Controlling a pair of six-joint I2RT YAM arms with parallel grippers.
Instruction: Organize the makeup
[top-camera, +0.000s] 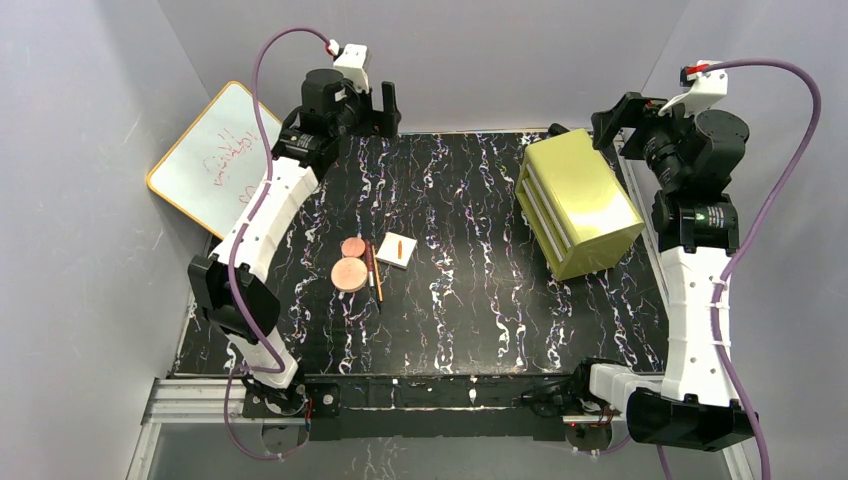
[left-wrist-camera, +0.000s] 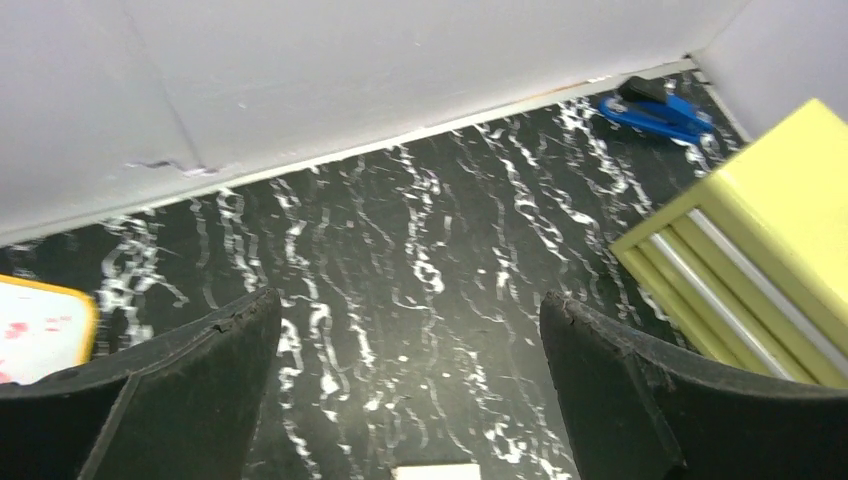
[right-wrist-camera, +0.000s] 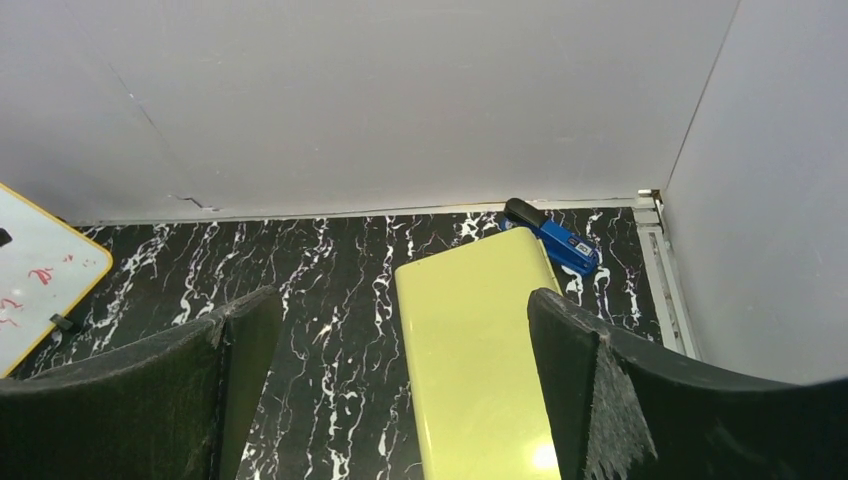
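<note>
Left pincer (left-wrist-camera: 408, 312), right pincer (right-wrist-camera: 401, 305): spread wide, seemingly empty.

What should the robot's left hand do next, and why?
Probably lower the left hand toward the makeup: the hand is open and empty at the back of the table, while the makeup lies loose, outside the yellow-green drawer box.
</note>
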